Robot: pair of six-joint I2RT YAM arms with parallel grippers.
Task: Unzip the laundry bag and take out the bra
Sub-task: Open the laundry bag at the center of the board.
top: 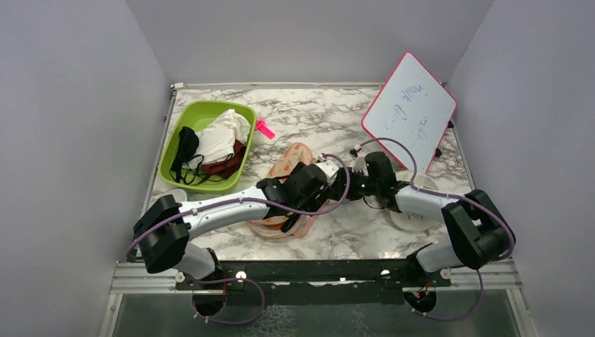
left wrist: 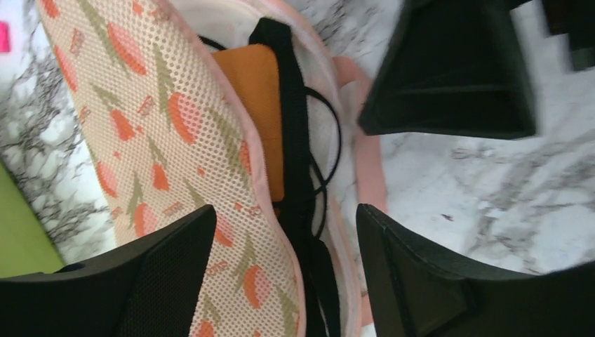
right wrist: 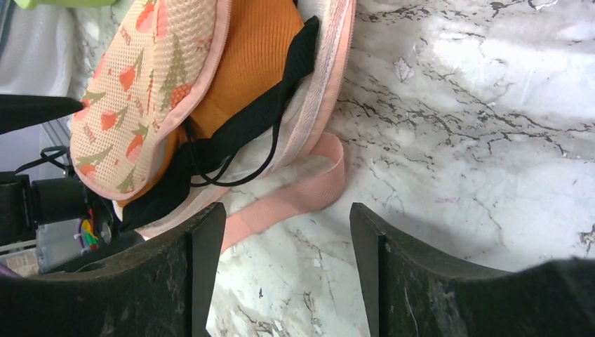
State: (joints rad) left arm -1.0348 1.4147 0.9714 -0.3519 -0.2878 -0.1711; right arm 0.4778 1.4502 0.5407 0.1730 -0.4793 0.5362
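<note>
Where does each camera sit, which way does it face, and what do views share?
Top external: above and behind the bases, looking down on the table; both arms show, over the laundry bag.
Left wrist: on that arm, looking past the open left gripper into the bag.
Right wrist: same, past the open right gripper.
Shared: both wrist views show the orange bra inside.

The laundry bag (left wrist: 140, 140) is matt, coarse mesh cloth with smooth pink woven edging. The bra (right wrist: 252, 56) is fine-ribbed soft fabric. The worktop (right wrist: 477, 140) is smooth, glossy and marble-patterned.
</note>
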